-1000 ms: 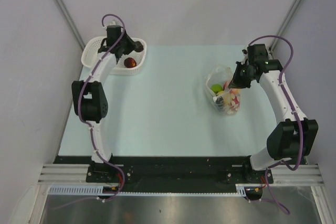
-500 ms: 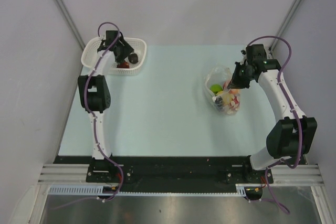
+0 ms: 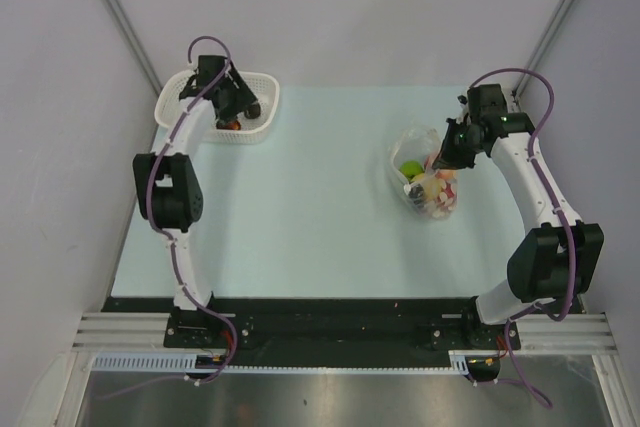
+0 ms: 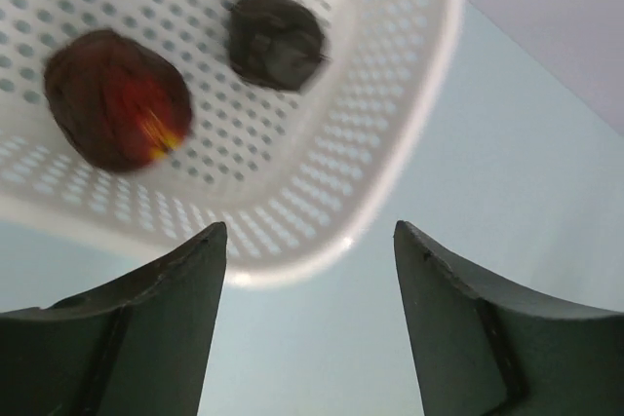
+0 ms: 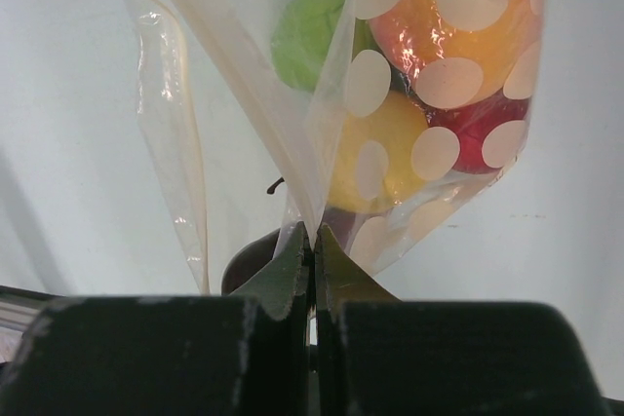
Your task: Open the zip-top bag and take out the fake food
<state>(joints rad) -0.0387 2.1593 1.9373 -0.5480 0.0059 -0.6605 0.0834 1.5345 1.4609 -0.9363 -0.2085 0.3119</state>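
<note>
The clear zip-top bag [image 3: 425, 175] with white dots lies at the table's right, its mouth open. My right gripper [image 3: 438, 161] is shut on the bag's plastic edge [image 5: 314, 204]. Inside the bag I see a lime green piece [image 5: 310, 34], an orange one [image 5: 458, 17], a yellow one [image 5: 388, 148], a red one [image 5: 478, 124] and a dark one [image 5: 252, 258]. My left gripper [image 4: 310, 241] is open and empty over the right part of the white mesh basket [image 4: 409, 158]. A red piece [image 4: 115, 99] and a dark piece [image 4: 275, 41] lie in the basket.
The basket [image 3: 262, 119] stands at the table's far left corner, near the grey side wall. The pale table top [image 3: 300, 207] lies between basket and bag. A black rail runs along the table's near edge.
My left gripper has swung lower over the basket. A dark piece now lies in the basket beside the red one. The right gripper and the bag have barely moved.
</note>
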